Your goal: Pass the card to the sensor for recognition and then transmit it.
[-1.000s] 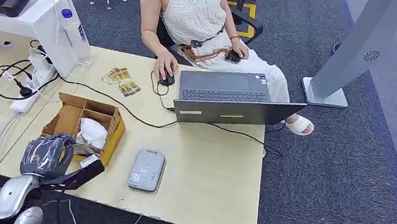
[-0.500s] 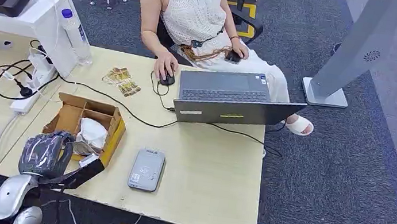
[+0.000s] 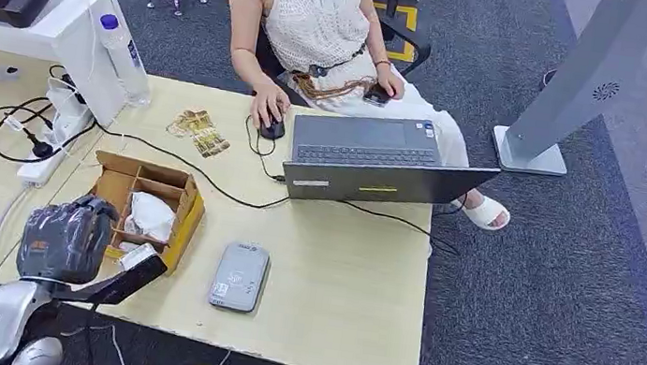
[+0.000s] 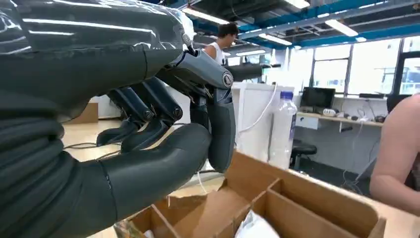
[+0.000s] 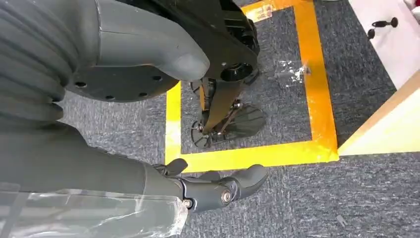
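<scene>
Left hand (image 3: 67,238) covers the cardboard box's (image 3: 170,189) near corner; whether those curled fingers pinch anything, can't tell.

One card reader (image 3: 239,276), one cardboard box (image 3: 143,205), one laptop (image 3: 375,159), one water bottle (image 3: 122,57), one seated person (image 3: 321,26)

Lighting's bright and even over the desk (image 3: 335,278), with only soft shadows under the laptop (image 3: 378,166). Wrist view gets blown-out windows (image 4: 341,69) and ceiling strip lights (image 4: 341,27), glare streaks on the plastic-wrapped left hand (image 4: 124,99), and a soft background.
</scene>
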You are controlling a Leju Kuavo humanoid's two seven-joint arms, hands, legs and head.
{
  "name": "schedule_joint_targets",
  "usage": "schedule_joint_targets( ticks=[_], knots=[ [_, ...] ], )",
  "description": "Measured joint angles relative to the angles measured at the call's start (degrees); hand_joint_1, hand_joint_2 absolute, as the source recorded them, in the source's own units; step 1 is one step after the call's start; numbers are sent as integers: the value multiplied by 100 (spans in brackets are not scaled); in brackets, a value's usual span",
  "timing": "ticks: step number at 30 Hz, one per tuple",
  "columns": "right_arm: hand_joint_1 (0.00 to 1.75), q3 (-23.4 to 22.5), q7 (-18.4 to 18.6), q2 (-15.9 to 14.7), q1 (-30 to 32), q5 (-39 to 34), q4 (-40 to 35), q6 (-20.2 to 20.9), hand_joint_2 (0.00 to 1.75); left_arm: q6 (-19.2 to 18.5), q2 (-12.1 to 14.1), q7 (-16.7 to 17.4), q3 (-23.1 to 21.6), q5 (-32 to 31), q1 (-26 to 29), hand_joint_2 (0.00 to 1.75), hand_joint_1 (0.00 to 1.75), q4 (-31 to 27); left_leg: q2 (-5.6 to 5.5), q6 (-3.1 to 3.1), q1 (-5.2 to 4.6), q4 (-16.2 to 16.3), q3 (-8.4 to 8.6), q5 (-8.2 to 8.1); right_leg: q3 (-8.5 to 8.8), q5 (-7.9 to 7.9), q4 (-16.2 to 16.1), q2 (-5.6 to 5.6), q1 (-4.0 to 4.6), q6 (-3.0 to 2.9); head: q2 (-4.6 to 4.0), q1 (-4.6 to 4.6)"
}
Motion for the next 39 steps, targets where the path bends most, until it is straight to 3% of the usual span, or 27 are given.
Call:
schedule_joint_targets(
  ticks=[12,13,24,31,39],
  knots=[
    [0,-109,-20,13,1,74,-2,18,175,85,7,-55,-114,-15,-32,175,175,-424,0,0,0,0,0,0,0,0,0,0,0,0,0,0],
    [0,-127,-24,15,1,81,-2,35,175,94,7,-61,-127,-15,-50,175,0,-443,0,0,0,0,1,0,0,0,0,0,0,0,0,0],
    [0,-184,-37,50,-1,133,-2,31,175,63,9,-221,-153,199,-19,175,0,-485,1,0,0,0,0,0,1,0,0,1,0,0,0,0],
    [0,-323,-74,61,5,127,-2,-28,175,20,111,-446,-389,315,442,175,0,-664,0,2,0,0,-3,-2,-1,-1,-1,0,0,1,0,0],
    [0,-509,-76,61,12,175,-9,-28,175,55,660,-306,-986,435,1054,175,0,-1099,1,0,0,-2,-2,-3,-2,-2,-1,0,0,1,0,-2]
  ],
)
